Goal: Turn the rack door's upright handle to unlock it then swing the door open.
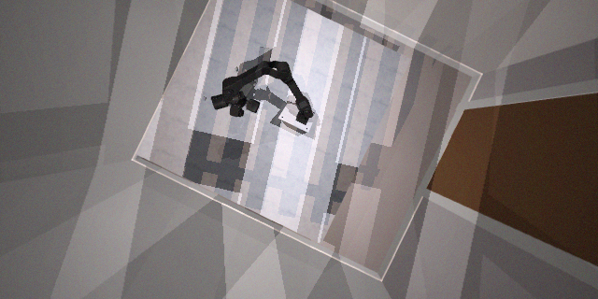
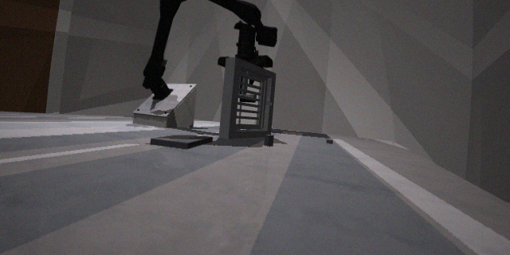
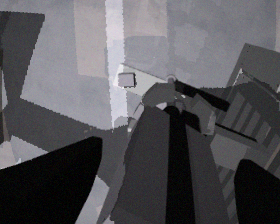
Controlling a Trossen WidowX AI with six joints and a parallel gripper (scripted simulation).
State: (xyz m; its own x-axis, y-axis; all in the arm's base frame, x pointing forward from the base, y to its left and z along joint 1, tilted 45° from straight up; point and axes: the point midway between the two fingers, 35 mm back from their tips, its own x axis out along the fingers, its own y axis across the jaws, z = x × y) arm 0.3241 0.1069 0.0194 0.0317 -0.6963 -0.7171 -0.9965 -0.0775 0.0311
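The grey rack (image 2: 228,100) stands upright on the table, with an open-centred frame and slats showing through it. In the wrist view a slatted grey panel (image 3: 251,122) is at the right. My gripper (image 1: 244,106) (image 3: 171,160) is open, above and behind the rack in the exterior view. Its dark fingers stand wide apart on both sides of a long grey upright piece with a dark stripe, which looks like the handle (image 3: 147,165); gaps show at both sides in the wrist view. The fingertips are mostly hidden in the exterior view. The handle's turn and the door's exact angle cannot be told.
A white sloped box (image 1: 290,119) (image 2: 183,105) stands under the arm's base. A flat dark slab (image 2: 181,141) lies left of the rack in the exterior view. A small dark block (image 2: 268,140) is by the rack's foot, and a smaller one (image 2: 329,141) lies farther right.
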